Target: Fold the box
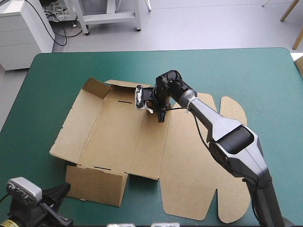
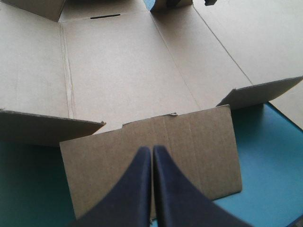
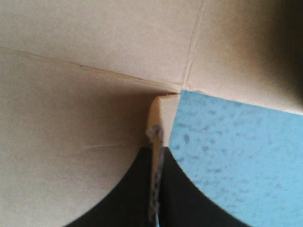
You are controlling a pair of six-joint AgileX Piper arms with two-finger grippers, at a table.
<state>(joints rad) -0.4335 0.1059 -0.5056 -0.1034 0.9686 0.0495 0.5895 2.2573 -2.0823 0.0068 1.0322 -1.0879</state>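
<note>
The brown box (image 1: 118, 132) lies as a cut sheet on the teal-green cover, mostly flat, with its left wall panel and far left flap tilted up. My right gripper (image 1: 162, 116) is at the sheet's far middle, by a notch between panels. In the right wrist view it (image 3: 156, 142) is shut on a thin board edge (image 3: 160, 109), with teal-green cover beside it. My left gripper (image 1: 64, 190) is raised at the near left corner of the table. In the left wrist view its fingers meet in one arch (image 2: 152, 150), shut on nothing, over the near flap (image 2: 189, 142).
The lid panel with rounded tabs (image 1: 203, 189) lies flat on the right half of the sheet. Bare teal-green cover (image 1: 57, 71) surrounds the box on all sides. The table's near edge is close behind my left gripper.
</note>
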